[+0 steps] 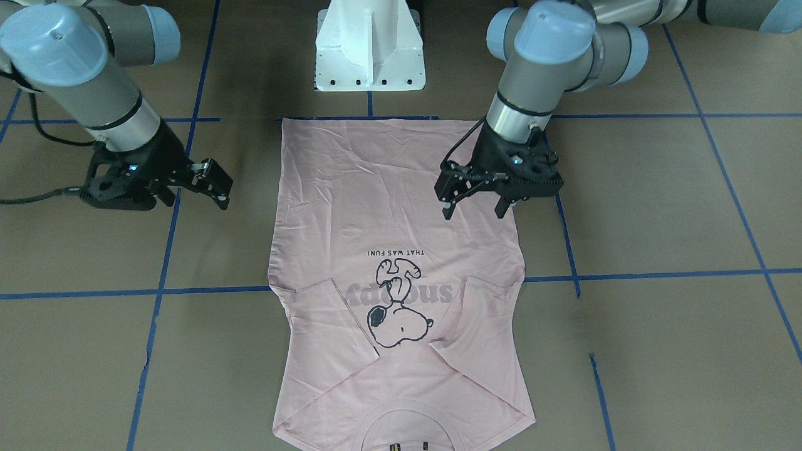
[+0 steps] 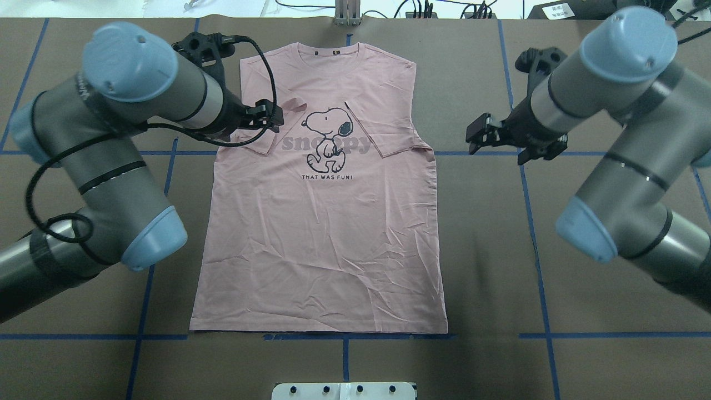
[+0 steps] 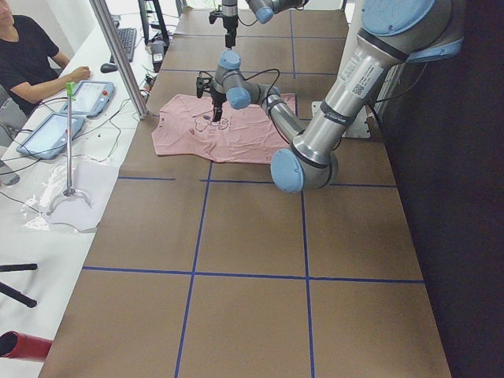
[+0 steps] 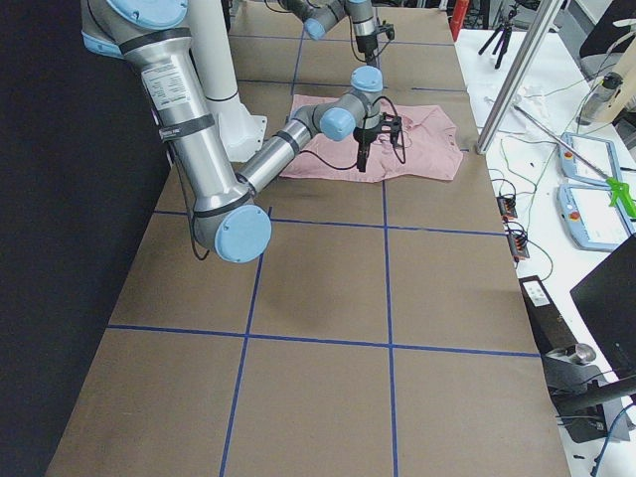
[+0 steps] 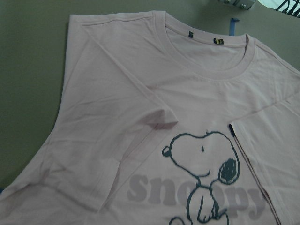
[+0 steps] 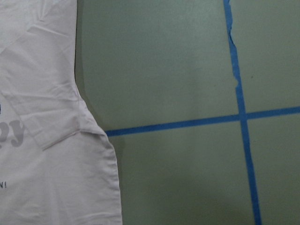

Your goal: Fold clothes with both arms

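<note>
The pale pink Snoopy T-shirt [image 2: 322,233] lies flat and face up on the brown table, collar away from the robot, with both sleeves folded in over its chest. It also shows in the front view [image 1: 388,188], the left wrist view [image 5: 154,117] and, by its edge only, the right wrist view [image 6: 42,117]. My left gripper [image 1: 474,210] is open and empty, hovering over the shirt's edge near the folded sleeve; overhead the left gripper [image 2: 266,118] is above that sleeve. My right gripper [image 2: 500,145] is open and empty, off the shirt on its other side, above bare table [image 1: 200,181].
The white pedestal base [image 1: 369,47] stands at the robot's side of the table, close to the shirt's hem. Blue tape lines [image 6: 241,117] cross the table. A seated operator [image 3: 27,55] with tablets and a metal post are beyond the far edge.
</note>
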Tool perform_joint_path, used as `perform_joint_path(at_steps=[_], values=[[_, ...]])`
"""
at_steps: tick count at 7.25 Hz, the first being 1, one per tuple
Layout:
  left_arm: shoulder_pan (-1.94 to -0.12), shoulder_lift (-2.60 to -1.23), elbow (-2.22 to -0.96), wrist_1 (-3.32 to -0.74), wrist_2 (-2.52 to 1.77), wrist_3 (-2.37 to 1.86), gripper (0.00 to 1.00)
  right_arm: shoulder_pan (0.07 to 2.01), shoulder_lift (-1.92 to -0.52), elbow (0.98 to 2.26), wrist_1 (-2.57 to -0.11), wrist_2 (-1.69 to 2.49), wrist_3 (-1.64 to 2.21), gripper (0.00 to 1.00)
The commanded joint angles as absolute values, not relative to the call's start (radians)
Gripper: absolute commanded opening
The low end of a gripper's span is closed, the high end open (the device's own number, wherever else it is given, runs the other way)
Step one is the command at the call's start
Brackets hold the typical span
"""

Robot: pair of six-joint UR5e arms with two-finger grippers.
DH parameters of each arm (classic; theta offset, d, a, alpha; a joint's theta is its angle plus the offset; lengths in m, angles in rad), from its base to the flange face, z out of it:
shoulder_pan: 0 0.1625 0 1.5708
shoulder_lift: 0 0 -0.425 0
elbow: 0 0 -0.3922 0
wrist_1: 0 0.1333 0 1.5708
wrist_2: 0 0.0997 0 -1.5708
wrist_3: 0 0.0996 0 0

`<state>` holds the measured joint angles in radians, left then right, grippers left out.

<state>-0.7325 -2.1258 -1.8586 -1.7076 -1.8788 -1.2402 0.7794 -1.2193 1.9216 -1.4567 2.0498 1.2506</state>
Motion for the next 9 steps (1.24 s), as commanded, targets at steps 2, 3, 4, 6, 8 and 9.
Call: perform_joint_path(at_steps=[2, 3, 4, 6, 8, 9], values=[[-0.729, -2.019, -1.999, -1.654, -1.899, -1.197, 1.0, 0.432, -1.316, 2.026, -1.36, 1.785, 1.547, 1.0], [-0.729, -2.02, -2.002, -1.654, -1.898, -1.18, 1.0, 0.331, -1.302, 2.075, -1.503, 1.681, 1.59, 1.0], [-0.729, -2.022, -2.011, -1.654, -1.896, -1.184, 1.0, 0.289, -1.293, 2.088, -1.561, 1.648, 1.591, 1.0], [-0.729, -2.017, -2.025, -1.654, -1.894, -1.187, 1.0, 0.209, -1.305, 2.079, -1.555, 1.631, 1.614, 1.0], [-0.726, -2.019, -2.025, -1.654, -1.893, -1.192, 1.0, 0.163, -1.299, 2.027, -1.542, 1.542, 1.614, 1.0], [-0.723, -2.02, -2.023, -1.654, -1.893, -1.193, 1.0, 0.163, -1.305, 1.995, -1.495, 1.543, 1.614, 1.0]])
